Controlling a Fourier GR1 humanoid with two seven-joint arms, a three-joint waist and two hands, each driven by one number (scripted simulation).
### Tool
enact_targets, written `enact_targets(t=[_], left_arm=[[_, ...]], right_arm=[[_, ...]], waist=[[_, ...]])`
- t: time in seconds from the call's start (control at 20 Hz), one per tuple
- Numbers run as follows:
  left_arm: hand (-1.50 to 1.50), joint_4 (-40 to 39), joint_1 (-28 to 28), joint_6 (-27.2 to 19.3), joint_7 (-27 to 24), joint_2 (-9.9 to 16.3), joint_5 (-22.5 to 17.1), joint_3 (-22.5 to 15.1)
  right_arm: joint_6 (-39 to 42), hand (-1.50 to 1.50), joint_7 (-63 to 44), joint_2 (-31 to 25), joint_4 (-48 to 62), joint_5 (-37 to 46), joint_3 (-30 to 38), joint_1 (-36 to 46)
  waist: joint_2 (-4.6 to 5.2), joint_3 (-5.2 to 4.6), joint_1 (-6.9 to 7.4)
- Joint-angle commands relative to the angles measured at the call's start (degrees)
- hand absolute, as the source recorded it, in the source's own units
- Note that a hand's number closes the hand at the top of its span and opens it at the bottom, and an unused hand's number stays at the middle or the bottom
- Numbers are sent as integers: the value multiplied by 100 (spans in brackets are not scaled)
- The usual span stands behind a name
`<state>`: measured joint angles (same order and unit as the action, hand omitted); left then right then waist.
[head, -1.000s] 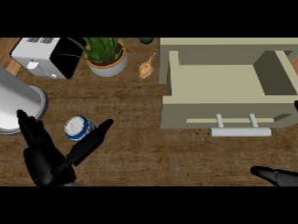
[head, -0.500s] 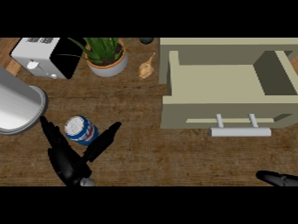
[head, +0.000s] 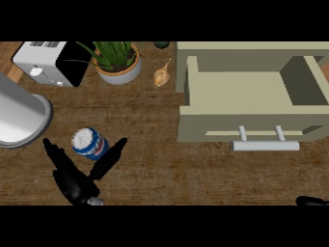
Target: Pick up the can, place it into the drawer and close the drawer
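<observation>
The blue and white can (head: 89, 143) stands on the wooden counter at lower left. My left hand (head: 74, 181) sits just below it, open, with straight fingers (head: 53, 153) to the can's left and the thumb (head: 112, 152) to its right; whether they touch the can I cannot tell. The beige drawer (head: 256, 123) is pulled open at the right, nothing inside it, and its pale handle (head: 265, 141) faces me. Of my right hand (head: 320, 200) only a dark tip shows at the bottom right edge.
A big grey cylinder (head: 10, 113) lies close to the can's left. At the back stand a white toaster (head: 49, 62), a potted plant (head: 117, 60) and a small tan object (head: 161, 73). Bare wood stretches between can and drawer.
My left hand has shifted right so that fingers and thumb now flank the can. My right hand has sunk toward the bottom edge, leaving only a tip in view.
</observation>
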<state>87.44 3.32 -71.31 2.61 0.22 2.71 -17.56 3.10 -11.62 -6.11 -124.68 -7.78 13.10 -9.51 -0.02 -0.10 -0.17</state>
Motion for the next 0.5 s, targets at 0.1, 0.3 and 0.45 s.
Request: enact_targets(t=[0.1, 0.3, 0.45], left_arm=[[-150, -627, 57, 669, -1618, -21, -1677, 775], [-150, -1299, -43, 583, -2838, -22, -2774, 571], [-150, -1719, -286, 1176, -3418, -22, -3430, 1000]], right_arm=[[-56, -150, -305, 114, -383, 127, -157, -104], [-188, -150, -645, 114, -649, 224, -206, 73], [40, -150, -517, -89, -457, 4, 181, 48]], waist=[[-1, -3, 9], [2, -4, 5], [2, 2, 1]])
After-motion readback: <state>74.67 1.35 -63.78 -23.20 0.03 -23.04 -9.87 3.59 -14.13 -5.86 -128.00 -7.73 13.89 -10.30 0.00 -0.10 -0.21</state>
